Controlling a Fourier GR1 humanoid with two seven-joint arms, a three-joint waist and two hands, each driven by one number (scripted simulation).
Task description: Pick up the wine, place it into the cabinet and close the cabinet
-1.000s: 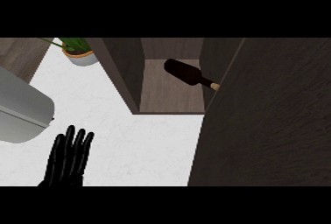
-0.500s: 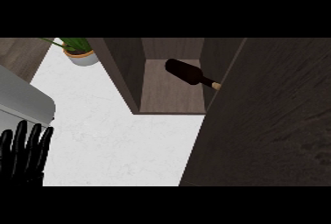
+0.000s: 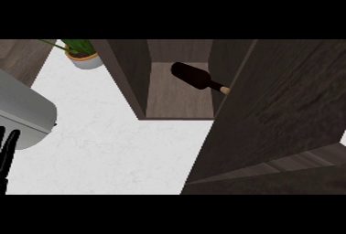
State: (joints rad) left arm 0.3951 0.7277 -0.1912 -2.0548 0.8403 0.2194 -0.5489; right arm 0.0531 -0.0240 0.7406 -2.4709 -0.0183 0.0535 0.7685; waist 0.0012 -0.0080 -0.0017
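The dark wine bottle [image 3: 196, 77] lies on its side on the cabinet's floor [image 3: 172, 98], its neck pointing right toward the door. The dark wooden cabinet door [image 3: 277, 109] swings across the right half of the view and hides part of the opening. Only the fingertips of my left hand [image 3: 7, 148] show at the far left edge, straight and holding nothing, well away from the cabinet. My right hand does not show anywhere.
A rounded grey appliance [image 3: 20, 109] sits on the white counter [image 3: 115, 151] at the left. A small potted plant [image 3: 82, 55] stands at the back left beside the cabinet's side wall.
My left hand has slid left, from mid-counter to the left edge. The cabinet door has swung further across the opening. The bottle has not moved.
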